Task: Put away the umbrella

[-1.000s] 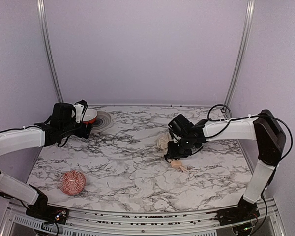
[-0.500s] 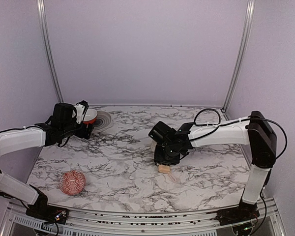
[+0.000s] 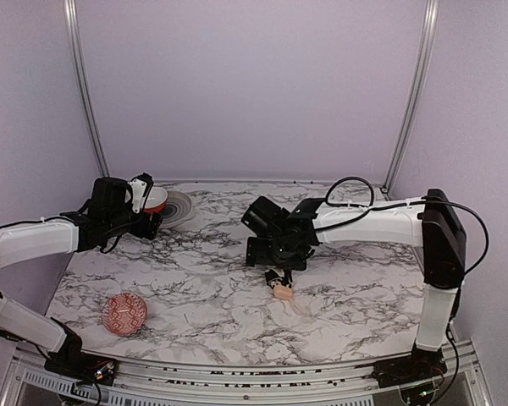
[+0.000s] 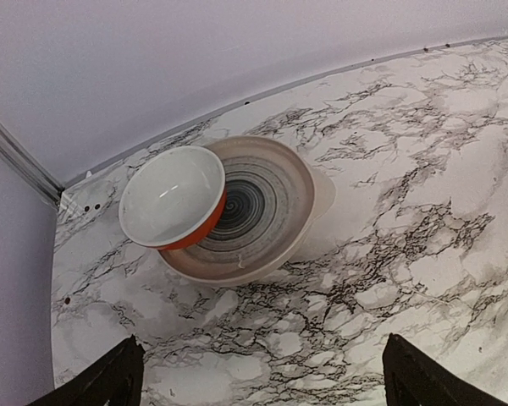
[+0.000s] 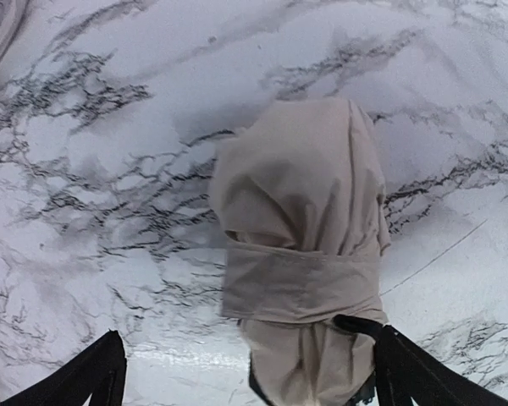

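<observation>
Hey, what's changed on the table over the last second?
The right claw brought the umbrella leftward, then opened and let it go; it now lies between the spread fingers. The left claw, open near the bowl and plate, and the red ball stayed put.

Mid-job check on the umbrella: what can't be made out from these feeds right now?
- Right wrist view: the bottom edge cuts off the lower end of the umbrella; its handle is out of frame.
- Top view: the right arm covers most of the umbrella; only the tan handle end shows.
- Top view: the left arm hides part of the orange bowl.
- Top view: the pattern on the red ball is too small.
</observation>
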{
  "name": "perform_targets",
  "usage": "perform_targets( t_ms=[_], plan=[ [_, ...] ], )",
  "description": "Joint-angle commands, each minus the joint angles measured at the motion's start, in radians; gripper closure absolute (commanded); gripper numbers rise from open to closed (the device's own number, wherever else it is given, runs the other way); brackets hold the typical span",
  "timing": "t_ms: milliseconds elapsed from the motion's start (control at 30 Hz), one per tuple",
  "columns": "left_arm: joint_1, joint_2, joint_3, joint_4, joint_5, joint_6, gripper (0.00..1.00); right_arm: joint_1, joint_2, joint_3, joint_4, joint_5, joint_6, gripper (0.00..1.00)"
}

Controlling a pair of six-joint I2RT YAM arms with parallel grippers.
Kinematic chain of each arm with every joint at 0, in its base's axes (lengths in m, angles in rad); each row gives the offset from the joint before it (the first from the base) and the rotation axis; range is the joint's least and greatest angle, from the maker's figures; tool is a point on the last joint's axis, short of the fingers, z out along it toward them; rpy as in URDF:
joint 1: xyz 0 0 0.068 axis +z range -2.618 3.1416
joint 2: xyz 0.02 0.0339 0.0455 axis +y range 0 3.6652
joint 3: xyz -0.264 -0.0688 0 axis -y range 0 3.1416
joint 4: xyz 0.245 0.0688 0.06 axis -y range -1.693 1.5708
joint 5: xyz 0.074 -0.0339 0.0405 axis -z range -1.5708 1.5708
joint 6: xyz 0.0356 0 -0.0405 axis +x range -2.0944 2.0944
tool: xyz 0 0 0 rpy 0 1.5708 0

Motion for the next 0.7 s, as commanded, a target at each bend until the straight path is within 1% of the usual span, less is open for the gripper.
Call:
perform_targets(
  t_ms=[0,67,167,233,300,333,400,467,533,633,667],
  plan=[
    [-0.003,0.005,0.012,-0.025,0.007,0.005,0.01,0.034,-0.080,0.104,-0.036,0.140,-0.111,0.00],
    [-0.002,0.005,0.012,-0.025,0.006,0.005,0.01,0.023,-0.154,0.061,0.053,0.136,-0.207,0.00],
    [-0.002,0.005,0.011,-0.025,0.001,0.004,0.01,-0.038,-0.299,-0.065,0.224,0.042,-0.374,0.00],
    [-0.003,0.003,0.009,-0.020,-0.014,-0.008,0.01,-0.139,-0.440,-0.198,0.348,-0.060,-0.433,0.00],
    [-0.002,-0.001,0.004,-0.011,-0.032,-0.018,0.01,-0.253,-0.595,-0.334,0.489,-0.104,-0.463,0.00],
    [-0.003,-0.005,-0.001,-0.003,-0.043,-0.022,0.01,-0.304,-0.669,-0.411,0.564,-0.103,-0.483,0.00],
    [-0.003,-0.009,-0.009,0.011,-0.065,-0.026,0.01,-0.389,-0.803,-0.542,0.677,-0.049,-0.531,0.00],
    [-0.002,-0.012,-0.014,0.018,-0.089,-0.030,0.01,-0.489,-0.894,-0.628,0.705,-0.029,-0.571,0.00],
    [-0.001,-0.014,-0.021,0.019,-0.117,-0.039,0.01,-0.604,-0.936,-0.680,0.698,-0.070,-0.607,0.00],
    [0.005,-0.019,-0.038,0.082,-0.169,-0.055,0.01,-0.759,-0.928,-0.735,0.705,-0.159,-0.668,0.00],
    [0.009,-0.023,-0.060,0.096,-0.183,-0.068,0.01,-0.778,-0.915,-0.747,0.714,-0.172,-0.687,0.00]
  ],
)
